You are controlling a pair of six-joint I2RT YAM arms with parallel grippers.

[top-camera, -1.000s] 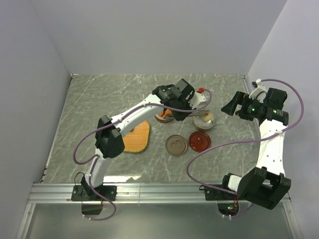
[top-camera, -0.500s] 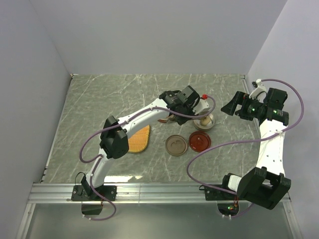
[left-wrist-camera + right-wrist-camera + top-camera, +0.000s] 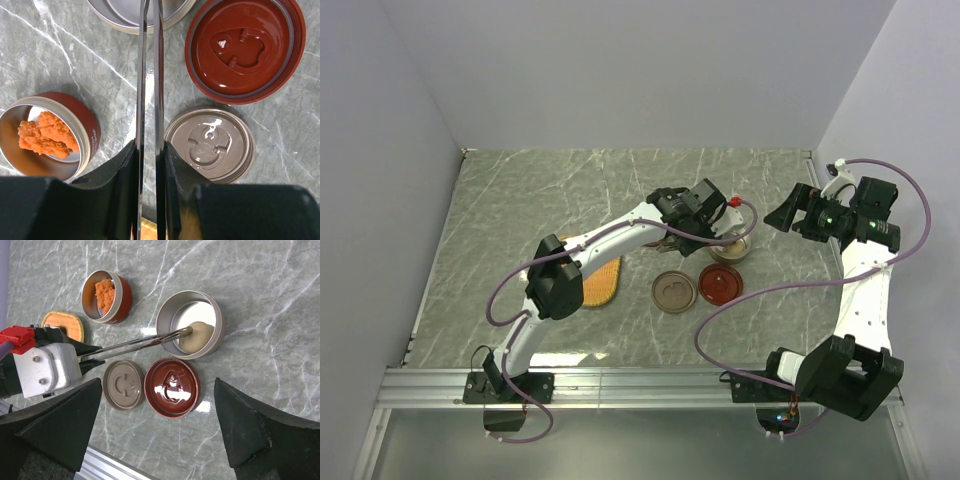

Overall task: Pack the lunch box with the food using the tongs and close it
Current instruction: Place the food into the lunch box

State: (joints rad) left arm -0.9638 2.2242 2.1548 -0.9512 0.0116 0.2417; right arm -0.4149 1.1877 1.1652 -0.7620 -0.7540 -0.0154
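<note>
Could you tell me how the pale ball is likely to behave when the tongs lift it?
The pale ball looks rounded, so it may roll in the tin. The tongs have thin metal tips that could slip on it.

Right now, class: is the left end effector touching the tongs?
Touching. The left wrist view shows the left end effector clamping both arms of the tongs.

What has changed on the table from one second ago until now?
The left gripper, shut on the long silver metal tongs, moved down a little, toward the silver round tin; the tips now reach its pale beige ball. The open right gripper, the red lid, the beige lid and the woven orange tray stayed.
</note>
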